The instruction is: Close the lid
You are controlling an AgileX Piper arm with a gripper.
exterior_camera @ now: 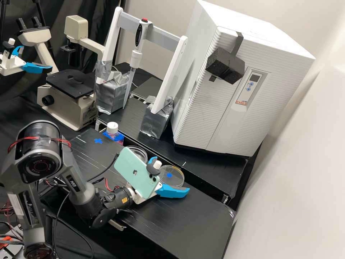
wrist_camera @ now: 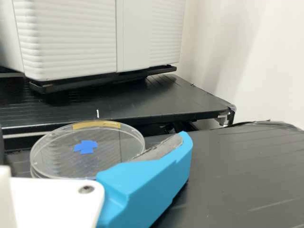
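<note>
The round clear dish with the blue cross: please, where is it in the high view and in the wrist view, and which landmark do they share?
High view: the dish is below the picture's centre, right of the pale green phone.
Wrist view: beside a blue finger, which overlaps its near edge.
Shared landmark: the white ridged cabinet, beyond the dish in both.

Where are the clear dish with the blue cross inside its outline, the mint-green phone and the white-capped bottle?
Clear dish (wrist_camera: 90,160): wrist view, near the middle of its round face.
Phone (exterior_camera: 133,177): high view, middle of its back.
Bottle (exterior_camera: 112,127): high view, its cap.
</note>
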